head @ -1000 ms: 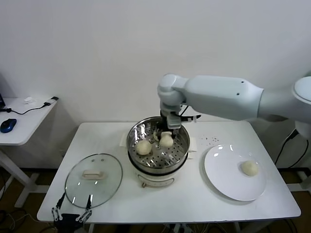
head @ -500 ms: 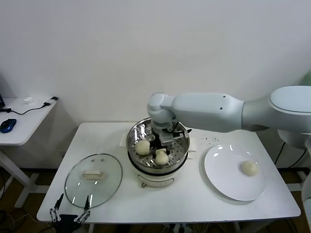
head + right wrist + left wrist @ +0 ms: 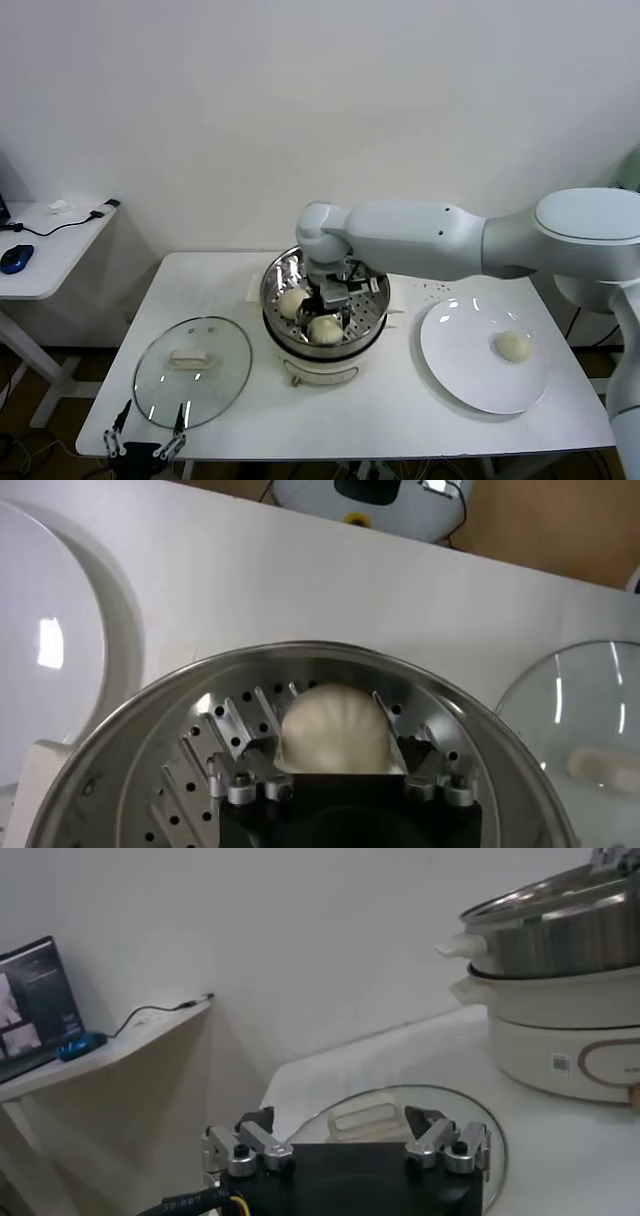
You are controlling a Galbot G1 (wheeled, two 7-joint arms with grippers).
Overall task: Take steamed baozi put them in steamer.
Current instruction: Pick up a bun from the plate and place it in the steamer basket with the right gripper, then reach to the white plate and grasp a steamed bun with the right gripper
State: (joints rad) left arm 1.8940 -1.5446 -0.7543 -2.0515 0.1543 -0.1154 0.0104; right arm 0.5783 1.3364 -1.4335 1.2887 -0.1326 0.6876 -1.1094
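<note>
In the steamer point(image 3: 130, 742) — baozi point(image 3: 333, 730) between right pincer's point(image 3: 335, 742) spread fingers.

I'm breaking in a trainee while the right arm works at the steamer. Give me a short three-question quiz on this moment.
1. How many baozi lie in the steamer?
2. True or false: the plate is empty.
3. Which gripper is inside the steamer basket: A) left gripper, B) right gripper?

Key:
1. Two can be seen: one toward the robot's left, and one at the near edge, which sits between the right gripper's open fingers.
2. False: one baozi is on it.
3. B. The left gripper hangs open at the table's near edge, by the glass lid.
</note>
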